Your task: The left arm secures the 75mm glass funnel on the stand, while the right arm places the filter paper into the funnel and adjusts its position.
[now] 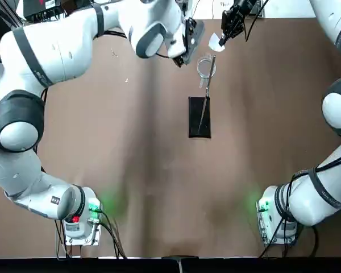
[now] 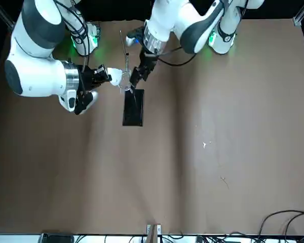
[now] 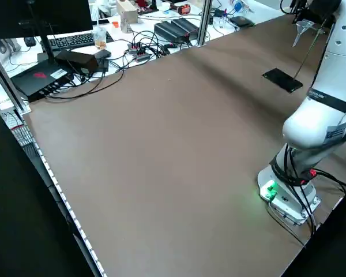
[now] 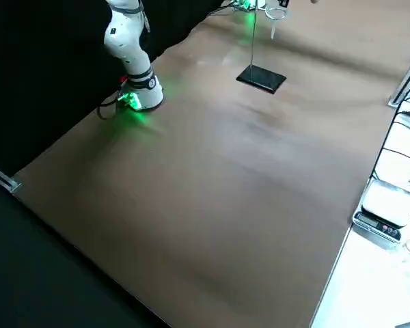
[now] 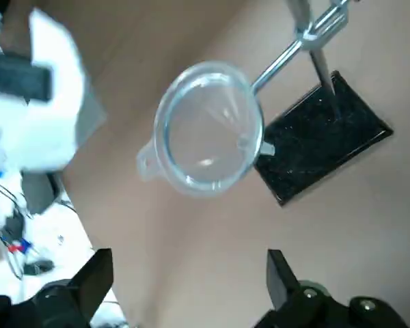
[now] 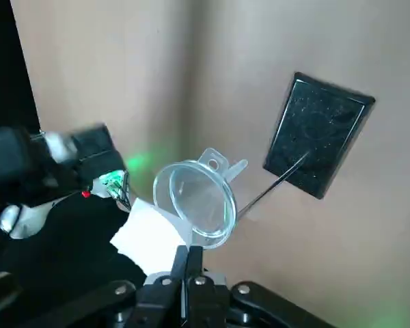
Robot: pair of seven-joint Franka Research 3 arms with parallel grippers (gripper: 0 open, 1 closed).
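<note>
On the brown table (image 1: pixel 131 170), toward its far edge, two white arms converged over the stand (image 1: pixel 199 116). The left arm (image 1: pixel 51 51) reached across from its base at the near left corner, and its gripper (image 1: pixel 184 42) hung just beside the stand's ring, fingers (image 5: pixel 89 283) spread wide apart and grasping nothing, as the left wrist view showed. The right arm (image 1: pixel 335 108) rose along the table's right edge; its gripper (image 1: pixel 232 25) hovered beyond and to the right of the ring, its jaws pinched together on the filter paper (image 1: pixel 215 41).

The stand's black base plate lay flat on the table, with its thin rod rising toward the far edge and ending in the wire ring. The 75mm glass funnel (image 5: pixel 208 133) sat in that ring, mouth up and stem pointing down, clear and visibly empty.

The filter paper, a small white folded piece, was held in the air just beside the funnel's rim, not inside it; in the right wrist view it (image 6: pixel 150 232) overlapped the rim's edge.
</note>
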